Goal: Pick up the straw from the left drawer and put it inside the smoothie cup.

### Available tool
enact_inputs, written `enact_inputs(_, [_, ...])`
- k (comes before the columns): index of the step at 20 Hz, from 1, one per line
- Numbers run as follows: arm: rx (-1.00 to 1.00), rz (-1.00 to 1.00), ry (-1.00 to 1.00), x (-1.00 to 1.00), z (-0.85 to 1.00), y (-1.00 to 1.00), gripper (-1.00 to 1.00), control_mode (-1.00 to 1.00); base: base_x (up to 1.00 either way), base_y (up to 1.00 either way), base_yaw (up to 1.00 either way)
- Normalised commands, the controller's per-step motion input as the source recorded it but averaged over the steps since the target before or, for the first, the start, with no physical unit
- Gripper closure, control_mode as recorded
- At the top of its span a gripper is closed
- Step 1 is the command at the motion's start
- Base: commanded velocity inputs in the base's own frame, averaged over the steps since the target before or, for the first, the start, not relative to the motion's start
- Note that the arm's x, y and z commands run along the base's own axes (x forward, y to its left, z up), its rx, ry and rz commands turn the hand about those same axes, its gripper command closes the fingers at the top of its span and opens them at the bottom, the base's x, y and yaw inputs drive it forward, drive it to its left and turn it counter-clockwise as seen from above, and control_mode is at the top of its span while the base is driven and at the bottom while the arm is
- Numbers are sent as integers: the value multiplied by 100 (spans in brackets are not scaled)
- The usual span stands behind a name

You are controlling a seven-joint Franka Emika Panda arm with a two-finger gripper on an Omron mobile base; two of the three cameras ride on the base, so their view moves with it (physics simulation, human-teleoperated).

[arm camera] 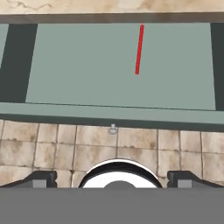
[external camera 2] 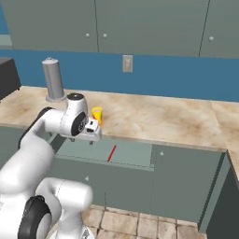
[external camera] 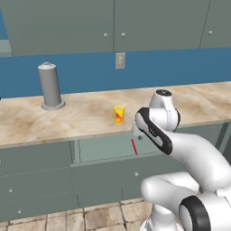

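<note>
one straw [arm camera: 139, 49] flat in the left drawer [arm camera: 78, 65] (pulled out), jaws apart above, smoothie cup [external camera: 118, 113] on counter [external camera: 81, 117]

A marbled beige counter [external camera: 81, 117] is backed by a blue wall [external camera: 90, 74] bearing an outlet [external camera: 120, 60]; grey-green cabinets [external camera: 113, 25] are hung above it, tan floor tiles [external camera: 99, 216] laid below.

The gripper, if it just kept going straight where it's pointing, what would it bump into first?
Probably the bare floor of the open grey-green drawer. The open gripper points down into it, left of the thin red straw, though the exact landing spot is hard to judge.
</note>
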Motion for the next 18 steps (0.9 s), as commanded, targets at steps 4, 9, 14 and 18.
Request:
enact_inputs(4, [0,0,9,9,-42,0,-100,-100,0,0,0])
enact_inputs(9, [0,0,12,6,-44,0,-100,-100,0,0,0])
enact_inputs(14, [0,0,5,12,-33,0,-100,-100,0,0,0])
enact_inputs(18, [0,0,0,19,-23,0,-100,-100,0,0,0])
